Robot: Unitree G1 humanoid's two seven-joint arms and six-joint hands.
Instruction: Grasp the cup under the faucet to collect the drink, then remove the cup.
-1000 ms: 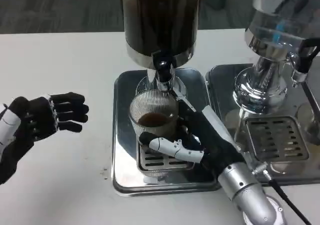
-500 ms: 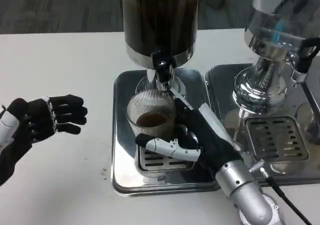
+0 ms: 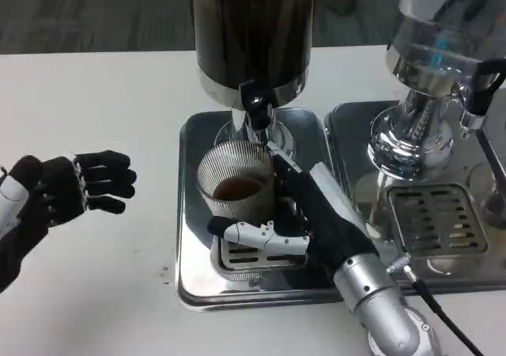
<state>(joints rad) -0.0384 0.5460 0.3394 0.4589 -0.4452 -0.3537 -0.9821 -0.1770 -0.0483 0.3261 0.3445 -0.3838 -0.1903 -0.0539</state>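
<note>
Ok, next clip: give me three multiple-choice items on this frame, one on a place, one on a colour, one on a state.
1. Where is the cup?
A. On the bare table
B. Above the tray under the faucet
C. In the left hand

2. What colour is the drink in the cup?
A. Dark brown
B. Green
C. Clear

3. What is the left hand doing?
A. Holding the cup
B. Pressing the faucet
C. Holding nothing, over the table

Answers: 1 B, the cup is held below the spout with the right hand around it; 2 A, a dark pool at the bottom; 3 C, it is apart from everything.
</note>
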